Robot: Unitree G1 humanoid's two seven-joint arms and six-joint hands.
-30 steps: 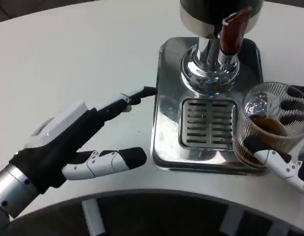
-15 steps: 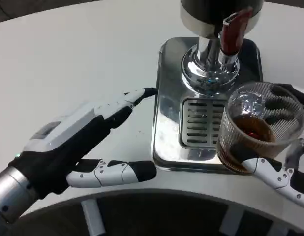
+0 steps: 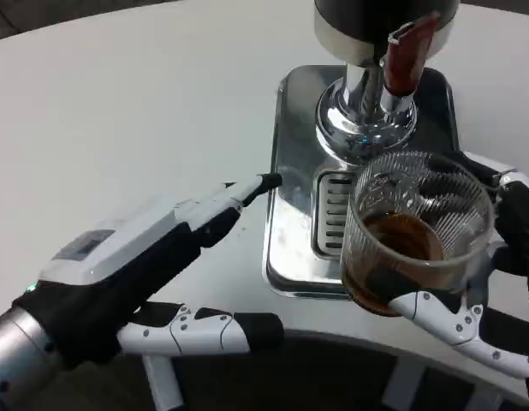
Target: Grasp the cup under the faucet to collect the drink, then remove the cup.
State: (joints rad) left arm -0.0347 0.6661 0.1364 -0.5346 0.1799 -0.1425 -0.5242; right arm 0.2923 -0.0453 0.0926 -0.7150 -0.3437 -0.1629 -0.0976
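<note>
A ribbed clear glass cup point(image 3: 419, 229) with brown drink in its bottom is held in my right hand point(image 3: 491, 282), whose fingers wrap its sides. It hangs over the slotted drip grille point(image 3: 333, 214) of the dispenser's steel tray point(image 3: 290, 171), a little in front of the chrome faucet column point(image 3: 365, 111) and its brown tap handle point(image 3: 403, 56). My left hand point(image 3: 153, 274) hovers open above the white table to the left of the tray, one fingertip point(image 3: 266, 181) near the tray's edge, holding nothing.
The dispenser's dark body point(image 3: 384, 17) stands at the top. White table point(image 3: 136, 111) spreads to the left and behind. The table's curved front edge point(image 3: 333, 330) runs just below both hands.
My right hand has carried the cup leftward and toward the camera, from the tray's right side to over the grille. My left hand has moved slightly right and toward the camera.
</note>
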